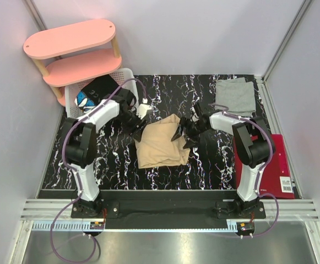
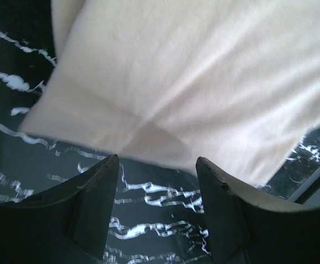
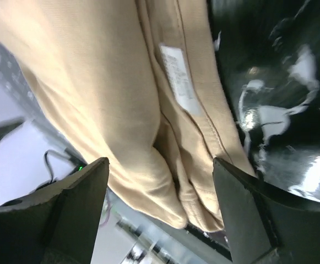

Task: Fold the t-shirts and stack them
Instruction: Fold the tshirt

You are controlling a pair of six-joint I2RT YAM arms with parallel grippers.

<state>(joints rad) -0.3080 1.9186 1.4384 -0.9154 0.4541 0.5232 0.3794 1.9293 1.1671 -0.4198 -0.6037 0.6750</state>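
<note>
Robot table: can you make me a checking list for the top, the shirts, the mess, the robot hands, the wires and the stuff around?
Surface: black table with white veins; no spills seen.
Job's things: tan shirt partly folded in the middle; grey shirt folded at the far right corner.
Clutter: red folder at the right edge; white basket at the far left, holding dark cloth.
Grippers: left gripper open at the tan shirt's left side; right gripper open at its right side.
Cables: purple cables loop along both arms; none lie on the shirts.
Surroundings: pink shelf in the far left corner; pale walls all around.
</note>
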